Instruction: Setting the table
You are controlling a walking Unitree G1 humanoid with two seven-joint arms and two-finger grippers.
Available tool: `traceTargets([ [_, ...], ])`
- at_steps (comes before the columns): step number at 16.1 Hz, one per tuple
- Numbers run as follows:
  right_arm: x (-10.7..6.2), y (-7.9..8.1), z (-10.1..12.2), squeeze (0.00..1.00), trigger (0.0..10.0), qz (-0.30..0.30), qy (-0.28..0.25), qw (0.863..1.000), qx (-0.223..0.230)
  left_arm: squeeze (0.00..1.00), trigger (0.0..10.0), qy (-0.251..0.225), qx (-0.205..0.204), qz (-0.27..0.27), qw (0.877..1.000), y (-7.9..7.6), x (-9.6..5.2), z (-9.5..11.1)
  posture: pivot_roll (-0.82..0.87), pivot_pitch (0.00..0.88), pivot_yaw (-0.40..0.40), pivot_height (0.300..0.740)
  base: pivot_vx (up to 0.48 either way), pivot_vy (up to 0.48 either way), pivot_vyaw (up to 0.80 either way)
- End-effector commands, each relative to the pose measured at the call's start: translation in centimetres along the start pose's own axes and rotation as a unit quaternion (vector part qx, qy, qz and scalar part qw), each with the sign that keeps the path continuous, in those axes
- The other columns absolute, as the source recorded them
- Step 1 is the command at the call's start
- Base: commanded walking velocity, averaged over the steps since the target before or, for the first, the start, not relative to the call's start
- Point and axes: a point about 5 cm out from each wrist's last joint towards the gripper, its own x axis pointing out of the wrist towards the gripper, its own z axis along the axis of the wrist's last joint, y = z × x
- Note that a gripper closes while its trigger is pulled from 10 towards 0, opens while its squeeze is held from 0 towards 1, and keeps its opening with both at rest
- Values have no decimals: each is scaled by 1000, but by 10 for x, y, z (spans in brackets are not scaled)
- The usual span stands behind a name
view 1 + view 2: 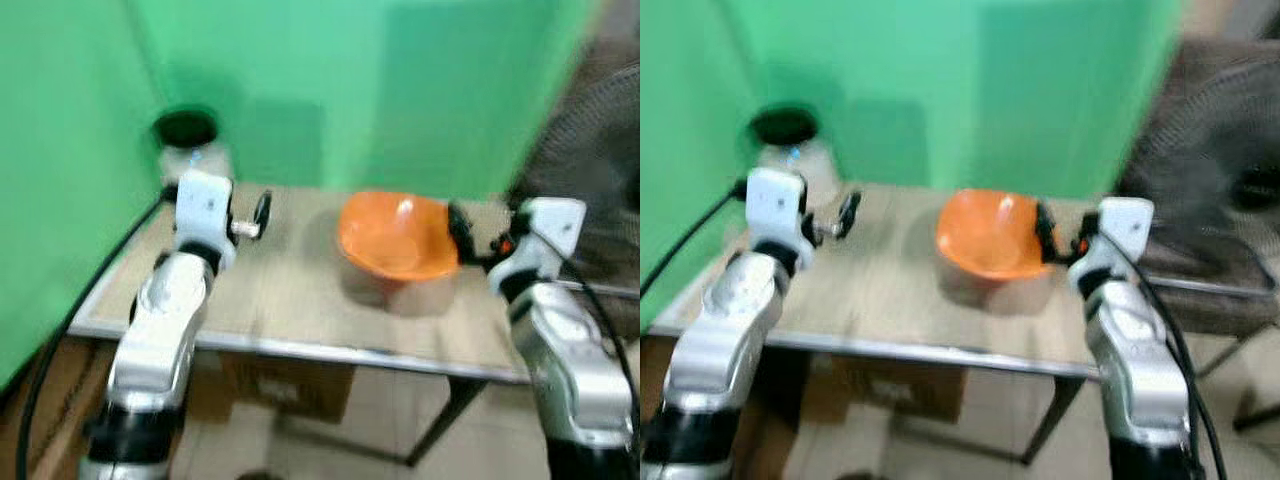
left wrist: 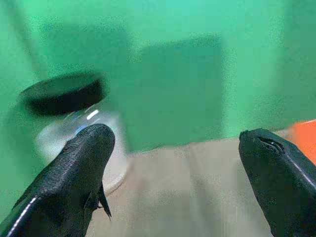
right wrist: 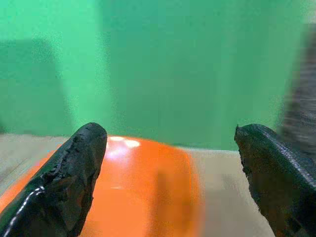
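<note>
Bowl (image 1: 397,235), orange, sits near the back of the table (image 1: 290,300), just beside my right gripper (image 3: 170,182), whose fingers are spread wide. My left gripper (image 2: 182,173), also spread, faces a black-lidded jar (image 2: 74,128).

green wall (image 1: 400,90), fan (image 1: 590,140), cardboard box (image 1: 290,385)

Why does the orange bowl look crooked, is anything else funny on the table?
The orange bowl sits tipped, its opening leaning toward the front of the table instead of facing straight up. The right gripper is open right beside its rim. The jar with the black lid stands upright. Nothing looks spilled.
</note>
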Motion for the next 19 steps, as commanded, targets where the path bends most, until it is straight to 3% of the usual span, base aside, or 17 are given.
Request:
traceTargets([
  [1,0,-3,1,1000,10000,-1,-1,1000,-1,0,10000,-10,3,4,1000,-1,2,4,23,0,11,740,0,-480,800],
  [5,9,17,-10,1000,10000,73,53,995,50,0,10000,-1,17,-9,1000,-1,-1,-1,28,0,-14,740,0,0,0],
  [8,36,19,-14,1000,10000,51,95,979,171,0,10000,4,22,-54,998,-3,-5,-7,25,0,-28,740,0,0,0],
  [11,67,12,-19,1000,10000,16,158,968,195,0,10000,20,26,-133,991,-15,-7,-11,22,0,-39,740,0,0,0],
  [12,76,11,-23,43,10000,6,193,961,196,0,10000,25,24,-163,986,-20,-5,-12,17,0,-41,740,0,0,0],
  [13,82,11,-24,0,10000,6,203,959,198,0,10000,23,27,-179,983,-24,-4,-11,15,0,-42,740,0,0,0],
  [15,88,9,-28,0,10000,-1,227,961,155,0,10000,13,30,-210,977,-32,-3,-8,15,0,-50,740,0,0,0],
  [17,91,5,-33,0,10000,-17,256,947,195,0,10000,13,17,-261,965,-42,-10,-8,14,0,-63,740,0,0,0],
  [19,89,0,-41,0,10000,-22,296,936,187,0,10000,11,25,-272,962,-46,-13,-10,13,0,-71,740,0,0,0],
])
